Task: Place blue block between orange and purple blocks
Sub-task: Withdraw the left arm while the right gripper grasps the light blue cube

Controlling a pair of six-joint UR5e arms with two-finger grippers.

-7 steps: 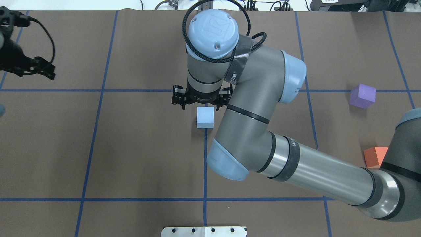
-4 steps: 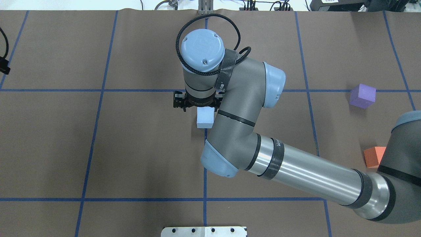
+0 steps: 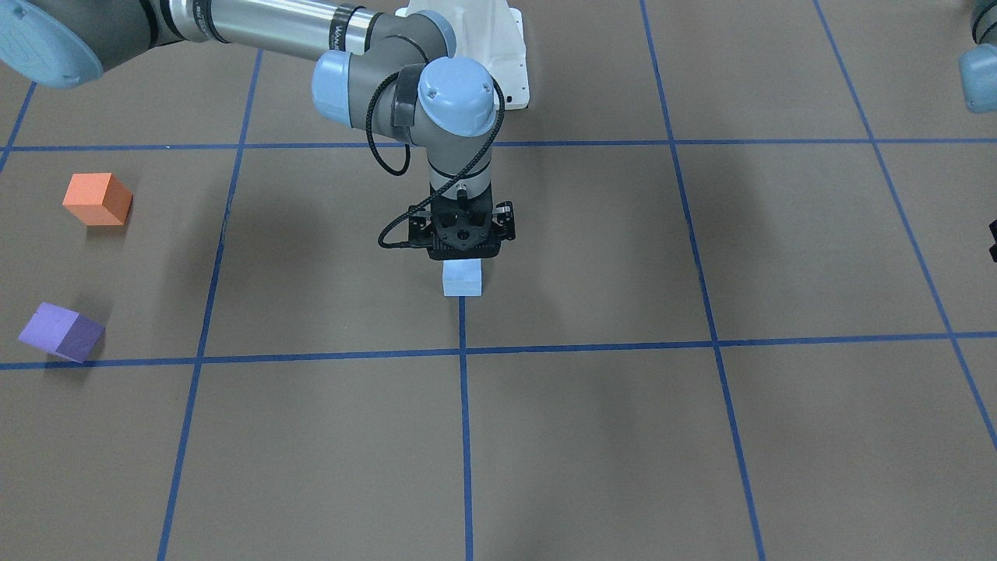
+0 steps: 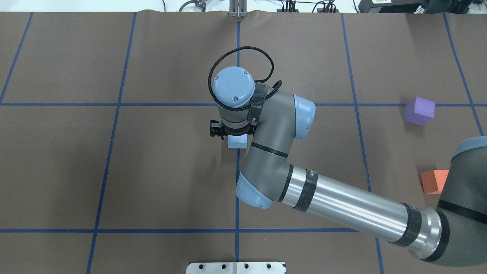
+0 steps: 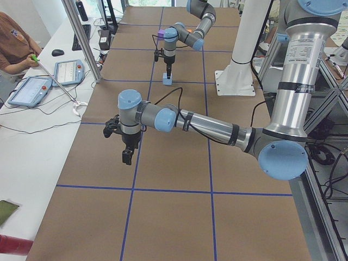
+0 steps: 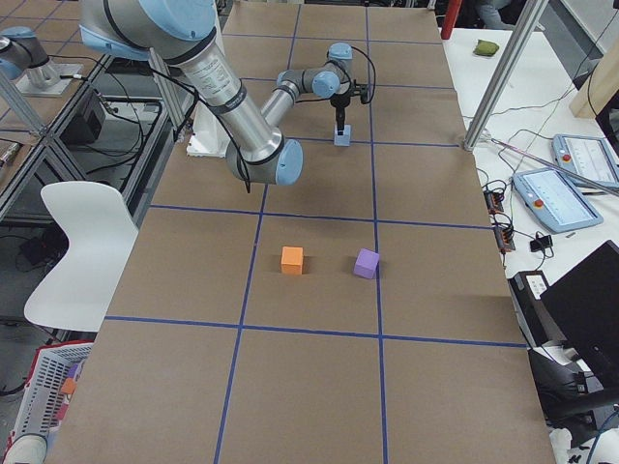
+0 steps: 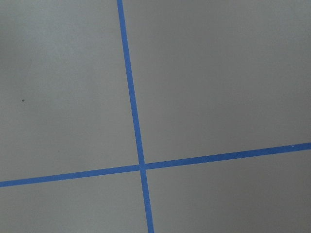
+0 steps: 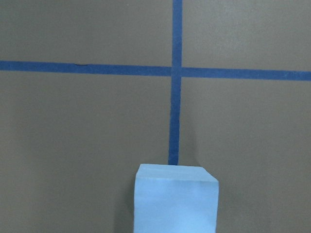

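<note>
The light blue block [image 3: 462, 280] sits on the brown table at a blue tape line, near the middle. It also shows in the overhead view [image 4: 236, 143] and at the bottom of the right wrist view [image 8: 176, 199]. My right gripper [image 3: 463, 255] hangs straight down directly over it, close above, and looks open and empty. The orange block [image 4: 433, 181] and the purple block [image 4: 419, 110] stand apart at the table's right end. My left gripper [image 5: 126, 156] hovers over the left end; I cannot tell whether it is open or shut.
The white base plate [image 4: 236, 267] lies at the near table edge. My right arm's long forearm [image 4: 342, 207] spans the right half and partly hides the orange block. Tablets [image 5: 32, 89] and an operator are beside the far side. The left wrist view shows only a tape crossing [image 7: 142, 166].
My right gripper has come down toward the blue block and now covers part of it in the overhead view. My left gripper has left the overhead view on the left.
</note>
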